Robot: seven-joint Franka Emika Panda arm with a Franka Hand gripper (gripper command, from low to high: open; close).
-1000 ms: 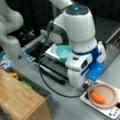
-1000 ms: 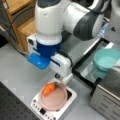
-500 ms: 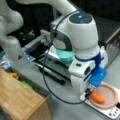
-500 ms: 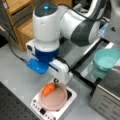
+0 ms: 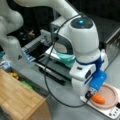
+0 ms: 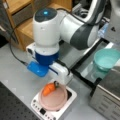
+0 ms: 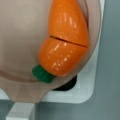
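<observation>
Closest to the wrist camera: a toy carrot (image 7: 64, 42), orange, with a seam across its middle and a green stub at its blunt end, lying on a pink pan (image 7: 20, 37). Pan resting on a white portable cooktop, the carrot at the pan's rim, its stub end near the edge. No fingers visible in the wrist view.

In both front views, the gripper (image 6: 56, 84) directly above the carrot (image 6: 48, 89), right at its green end; the jaws are open, not closed around it, though the arm's white body and blue wrist block hide most of them. Same carrot (image 5: 98, 99) at the pan's (image 5: 111, 93) side toward a front view's left, gripper (image 5: 89, 95) just beside it.

Beyond the pan (image 6: 56, 102) and cooktop (image 6: 71, 96): a teal bowl (image 6: 107, 60) on a dark tray, well apart from the pan toward a front view's right. Same bowl (image 5: 65, 58) partly behind the arm, up and left of the pan. Farther still from the pan, a wooden shelf unit (image 6: 22, 15) at a front view's top left, and a wooden box (image 5: 17, 97) at a front view's bottom left.
</observation>
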